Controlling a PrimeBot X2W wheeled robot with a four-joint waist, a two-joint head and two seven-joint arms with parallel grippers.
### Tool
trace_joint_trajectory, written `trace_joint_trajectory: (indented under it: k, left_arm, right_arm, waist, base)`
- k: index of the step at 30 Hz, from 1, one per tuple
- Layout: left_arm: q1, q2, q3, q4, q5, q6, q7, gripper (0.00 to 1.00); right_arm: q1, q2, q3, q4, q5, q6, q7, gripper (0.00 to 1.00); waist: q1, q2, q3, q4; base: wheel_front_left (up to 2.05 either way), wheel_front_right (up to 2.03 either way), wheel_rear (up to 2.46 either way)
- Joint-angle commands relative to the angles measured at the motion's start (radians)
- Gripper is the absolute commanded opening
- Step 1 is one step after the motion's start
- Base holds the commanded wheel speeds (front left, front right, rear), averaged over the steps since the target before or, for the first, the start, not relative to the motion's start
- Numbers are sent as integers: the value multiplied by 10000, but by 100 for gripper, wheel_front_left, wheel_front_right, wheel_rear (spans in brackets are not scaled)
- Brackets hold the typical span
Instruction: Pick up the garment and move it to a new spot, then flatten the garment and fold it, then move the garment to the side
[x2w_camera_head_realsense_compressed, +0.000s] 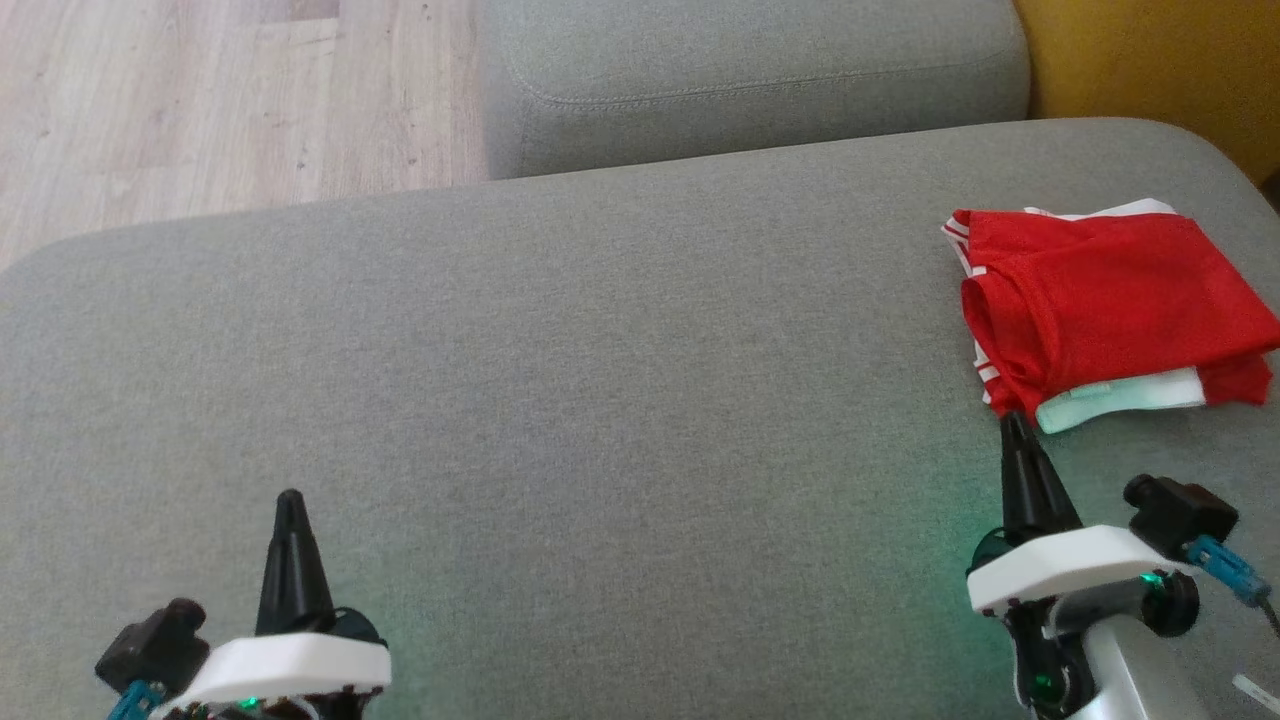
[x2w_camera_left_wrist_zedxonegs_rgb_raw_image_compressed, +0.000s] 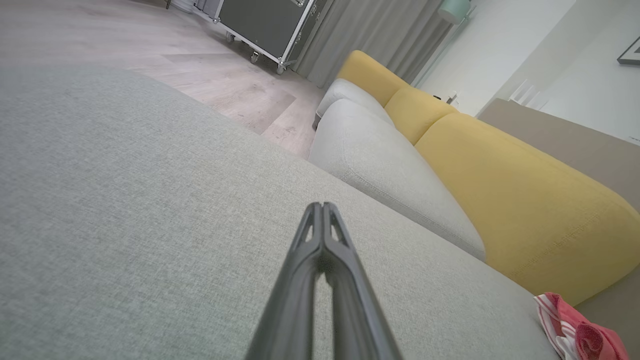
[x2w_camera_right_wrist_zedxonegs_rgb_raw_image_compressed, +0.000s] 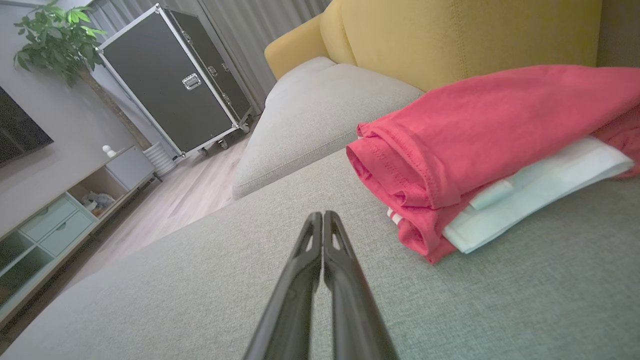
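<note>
The garment (x2w_camera_head_realsense_compressed: 1110, 300) is red with white trim and lies folded in a compact stack at the right end of the grey seat cushion (x2w_camera_head_realsense_compressed: 560, 400). In the right wrist view the garment (x2w_camera_right_wrist_zedxonegs_rgb_raw_image_compressed: 480, 135) sits just ahead and to the right of my right gripper (x2w_camera_right_wrist_zedxonegs_rgb_raw_image_compressed: 323, 216), which is shut and empty. From the head view my right gripper (x2w_camera_head_realsense_compressed: 1014, 418) has its tip just short of the garment's near left corner. My left gripper (x2w_camera_head_realsense_compressed: 290, 497) is shut with nothing in it, low at the left over bare cushion. The left wrist view catches a red and white edge of the garment (x2w_camera_left_wrist_zedxonegs_rgb_raw_image_compressed: 575, 330) at the lower right, far from my left gripper (x2w_camera_left_wrist_zedxonegs_rgb_raw_image_compressed: 323, 206).
A second grey cushion (x2w_camera_head_realsense_compressed: 750, 70) lies beyond the seat, with yellow back cushions (x2w_camera_left_wrist_zedxonegs_rgb_raw_image_compressed: 515, 195) to the right. Wooden floor (x2w_camera_head_realsense_compressed: 200, 100) runs past the far left edge. A black wheeled flight case (x2w_camera_right_wrist_zedxonegs_rgb_raw_image_compressed: 175, 85), a plant (x2w_camera_right_wrist_zedxonegs_rgb_raw_image_compressed: 55, 40) and a low cabinet (x2w_camera_right_wrist_zedxonegs_rgb_raw_image_compressed: 55, 220) stand further off.
</note>
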Motion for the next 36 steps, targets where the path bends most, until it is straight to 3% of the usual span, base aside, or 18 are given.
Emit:
trace_joint_trajectory:
  k: [1, 36]
  left_arm:
    - [-522, 9, 221, -337, -286, -67, 77, 0]
    - [-726, 20, 707, -327, -3452, -206, 1081, 0]
  right_arm:
    - [-367, -22, -76, -421, 373, -1, 89, 0]
    - [-164, -9, -592, -1020, 4163, -4, 1068, 0]
  waist:
    - [0, 0, -2, 8]
    - [0, 0, -33, 150]
  base:
    - [0, 0, 0]
    - [0, 0, 0]
